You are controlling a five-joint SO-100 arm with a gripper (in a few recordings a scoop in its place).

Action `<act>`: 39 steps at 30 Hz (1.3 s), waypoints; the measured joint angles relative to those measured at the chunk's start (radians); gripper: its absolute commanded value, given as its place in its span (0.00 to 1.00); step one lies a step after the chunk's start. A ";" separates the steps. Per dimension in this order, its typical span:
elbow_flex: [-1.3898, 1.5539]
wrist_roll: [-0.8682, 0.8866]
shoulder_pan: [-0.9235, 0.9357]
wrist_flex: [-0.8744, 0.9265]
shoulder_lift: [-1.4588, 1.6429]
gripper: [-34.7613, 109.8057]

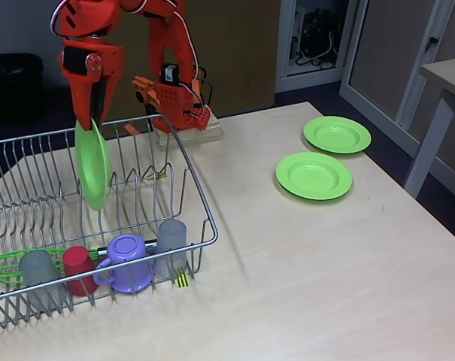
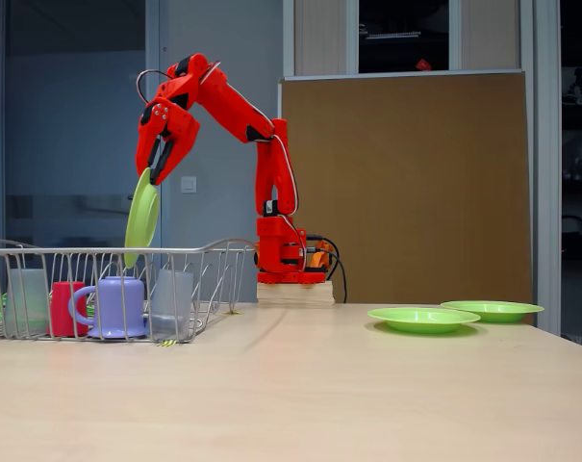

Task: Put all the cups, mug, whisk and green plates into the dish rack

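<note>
Closest to the lens in a fixed view, along the front row of the rack, sit a grey cup, the red cup, the mug and a second grey cup, with the whisk lying behind them at lower left. Above, at upper left, the gripper has its fingers clamped on the top rim of one plate, which hangs on edge with its lower rim about level with the rack's top rail; it does not yet rest on the wires. The main risk, I judge, is release before the rim sits between two prongs: the plate would tip flat or slide toward the cups and knock them. It also hangs slightly tilted in the other fixed view, so it could catch a prong on the way down and twist out of a thin rim grip. Two more plates, the near plate and the far plate, lie flat on the counter at right, well apart from the rack; flat rims will be hard to pinch.
</note>
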 measured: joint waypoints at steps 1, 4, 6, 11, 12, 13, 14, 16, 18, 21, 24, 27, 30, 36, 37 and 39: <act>0.000 -0.003 0.012 0.000 -0.006 0.24; 0.000 -0.021 0.049 -0.009 -0.040 0.24; 0.000 -0.037 0.072 -0.009 -0.055 0.24; -0.020 -0.066 0.087 -0.008 -0.075 0.24; -0.034 -0.072 0.087 -0.006 -0.075 0.24; -0.041 -0.075 0.089 -0.002 -0.075 0.24; -0.055 -0.075 0.089 0.005 -0.075 0.24; -0.086 -0.084 0.086 0.021 -0.075 0.24; -0.121 -0.094 0.081 0.040 -0.075 0.24; -0.160 -0.094 0.071 0.064 -0.075 0.24; -0.184 -0.094 0.055 0.083 -0.075 0.24; -0.206 -0.095 0.048 0.098 -0.075 0.24; -0.224 -0.095 0.040 0.104 -0.075 0.24; -0.227 -0.095 0.044 0.106 -0.084 0.24; -0.227 -0.095 0.044 0.106 -0.091 0.24; -0.221 -0.095 0.044 0.104 -0.094 0.24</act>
